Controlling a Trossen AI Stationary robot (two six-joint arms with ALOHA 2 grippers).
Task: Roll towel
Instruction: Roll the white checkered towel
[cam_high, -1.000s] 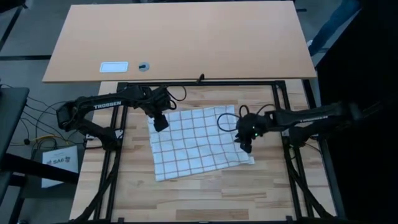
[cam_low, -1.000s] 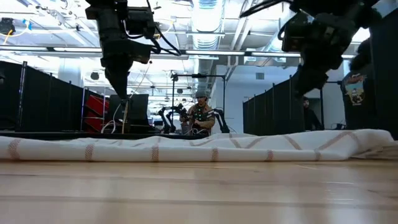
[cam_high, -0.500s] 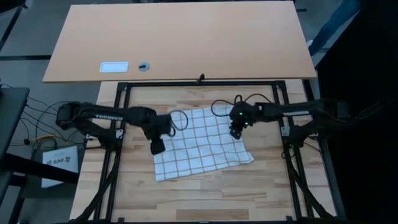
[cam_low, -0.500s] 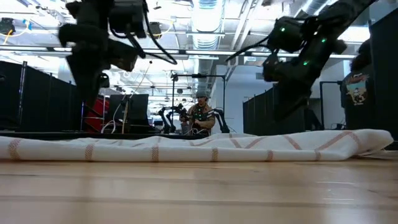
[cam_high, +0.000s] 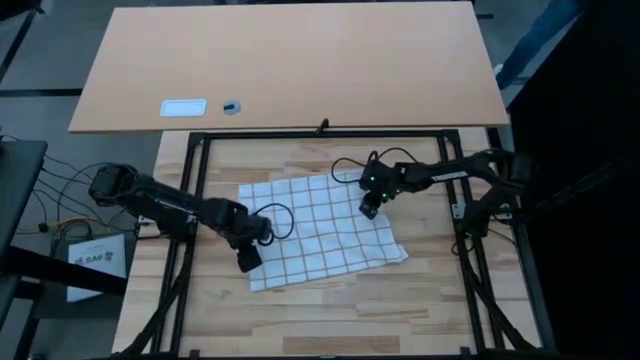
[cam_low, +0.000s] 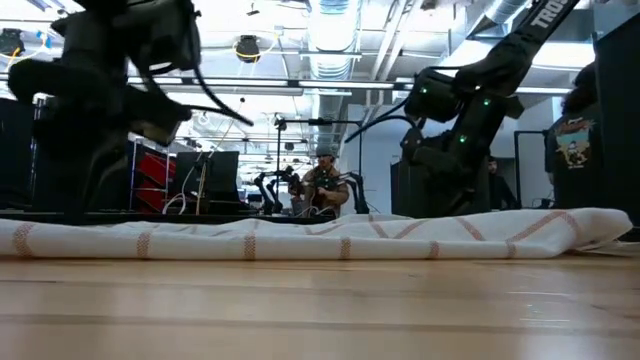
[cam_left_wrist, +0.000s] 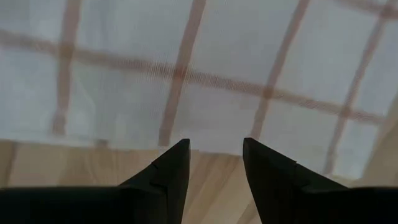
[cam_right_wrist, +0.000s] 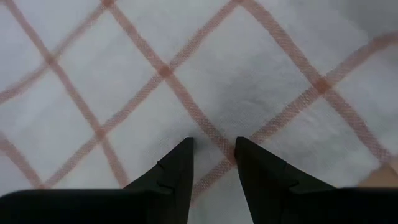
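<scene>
Thin cloth like this slips easily: the left pincer (cam_high: 249, 258), slightly open and empty at the towel's (cam_high: 318, 230) left edge, may pinch only wood or drag the sheet sideways. The towel lies flat and unrolled mid-counter (cam_high: 330, 320), white with reddish-brown squares. The right pincer (cam_high: 369, 207), slightly open and empty, hovers over the far right part; uneven pulls would make a crooked roll.

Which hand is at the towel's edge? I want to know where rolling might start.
The left hand: its fingertips sit over bare wood beside the white checked cloth towel; the right hand is over cloth.
</scene>
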